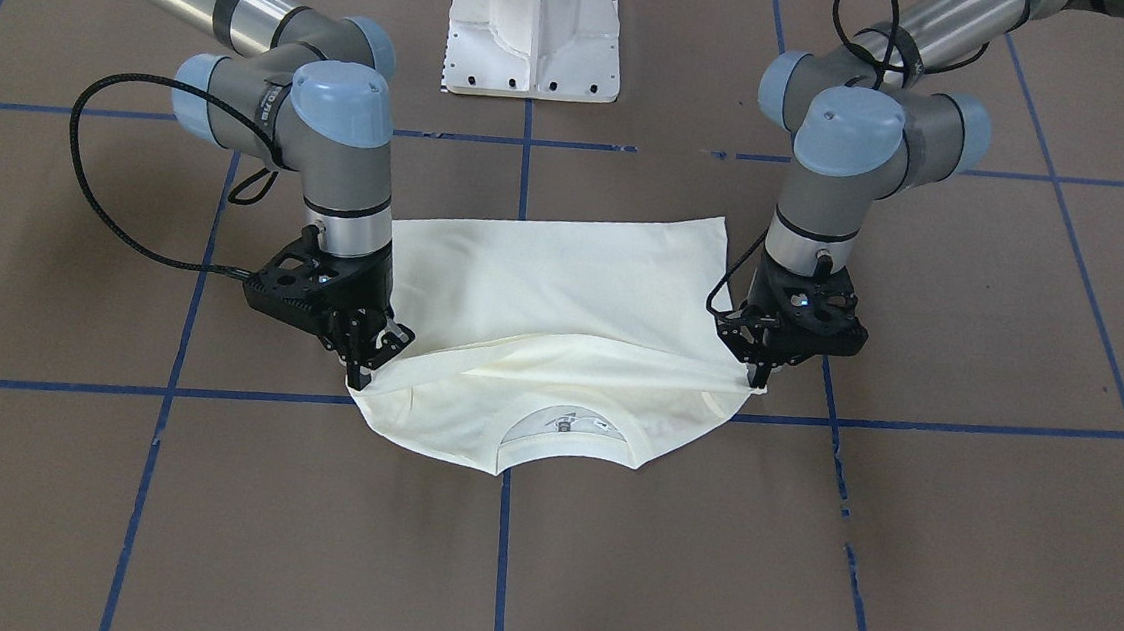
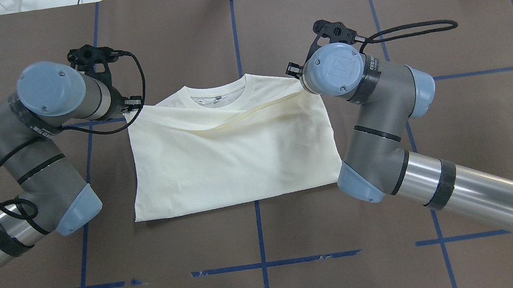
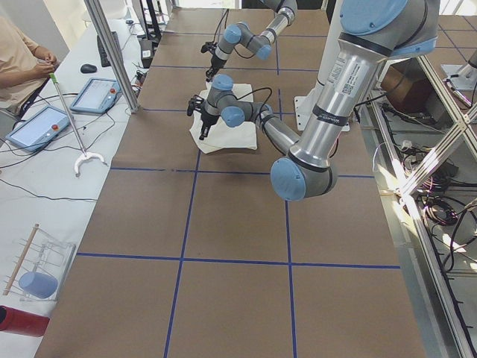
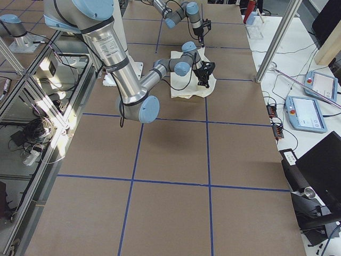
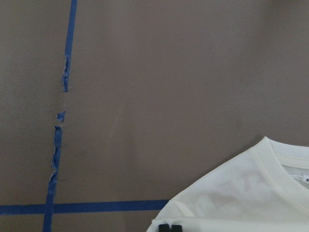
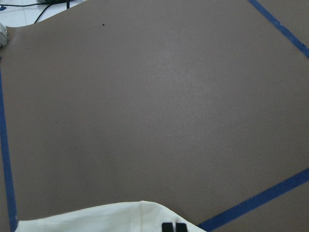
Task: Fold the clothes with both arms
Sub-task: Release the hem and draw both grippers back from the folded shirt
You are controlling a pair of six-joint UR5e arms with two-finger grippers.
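The main risk from here is a lopsided fold: each tool has only a thin bit of cloth at a hem corner, so if one pinch slips while the arms carry the hem edge toward the shoulders, that side drops and the shirt lands skewed or bunched. Pulling the two corners apart could also tug the cloth out of a grip, while letting them drift together would let the raised ridge between them sag and crease. I also cannot tell whether each pinch has every layer, so a tucked-under part may fall loose once the cloth is lifted. The right tool is closed narrow on the hem corner at its side, its tips down at the cloth, and the left tool is closed the same way on the opposite hem corner. In both wrist views the fingertips sit close together right at the shirt's edge. The shirt lies plain side up near the middle of the brown counter, folded edge toward the robot, collar away from it, with the hem edge slightly lifted.
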